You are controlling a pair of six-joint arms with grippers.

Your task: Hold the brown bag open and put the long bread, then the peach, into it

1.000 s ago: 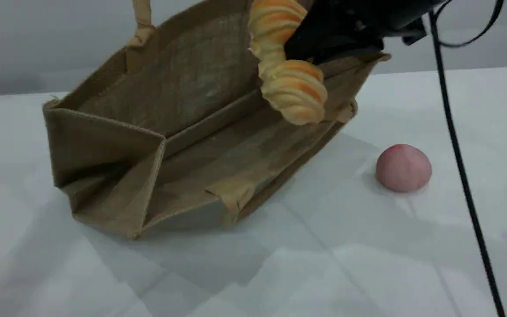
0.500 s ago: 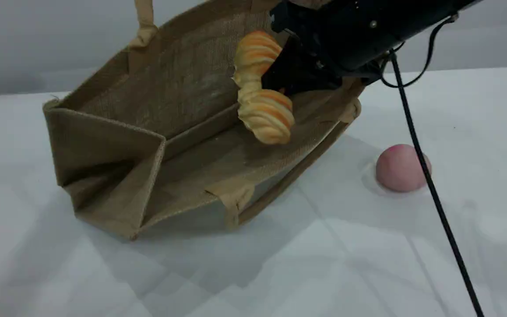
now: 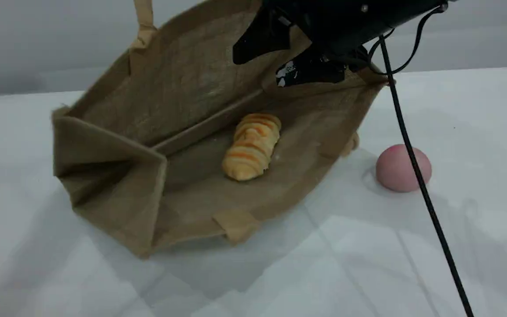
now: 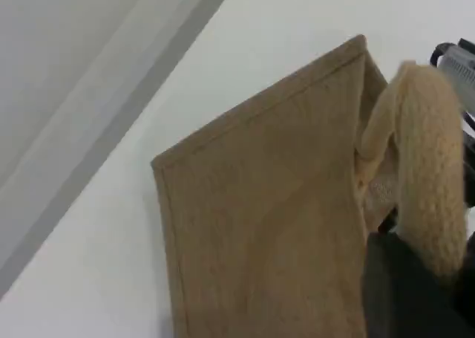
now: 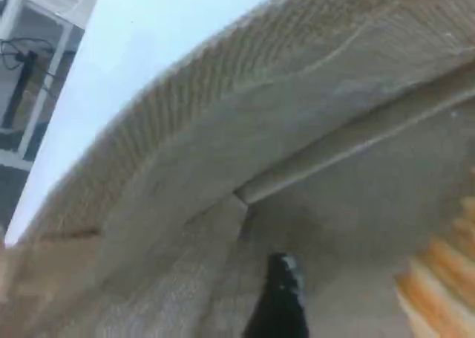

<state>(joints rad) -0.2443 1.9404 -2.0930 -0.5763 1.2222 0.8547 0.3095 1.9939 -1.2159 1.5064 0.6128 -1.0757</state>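
**Student:** Panel A, scene view. Where is the long bread (image 3: pixel 251 147) lying?

**Instructor:** It is lying inside the brown bag (image 3: pixel 178 83), on the lower panel near the centre of the frame. Its length is running from upper right to lower left, and nothing is touching it from above.

**Student:** What is keeping the bag's mouth open?

**Instructor:** See the left wrist view. At lower right, the left gripper (image 4: pixel 404 290) is gripping 1 thick beige handle (image 4: pixel 427 174), with its fingers closed on the rope. In the scene view that handle is leaving the frame at the upper left, and the far wall is hanging from it.

**Student:** And the right gripper (image 3: pixel 257 70)?

**Instructor:** It is hovering over the bag's mouth at upper centre, its 2 fingers spread wide and holding nothing. In its own wrist view, 1 dark fingertip is showing at the bottom edge, with the bread's striped end at lower right.

**Student:** The peach (image 3: pixel 403 168)?

**Instructor:** It is resting on the desk (image 3: pixel 368 264) at the right, near the bag but apart from it. A black cable (image 3: pixel 429 207) is crossing in front of it.
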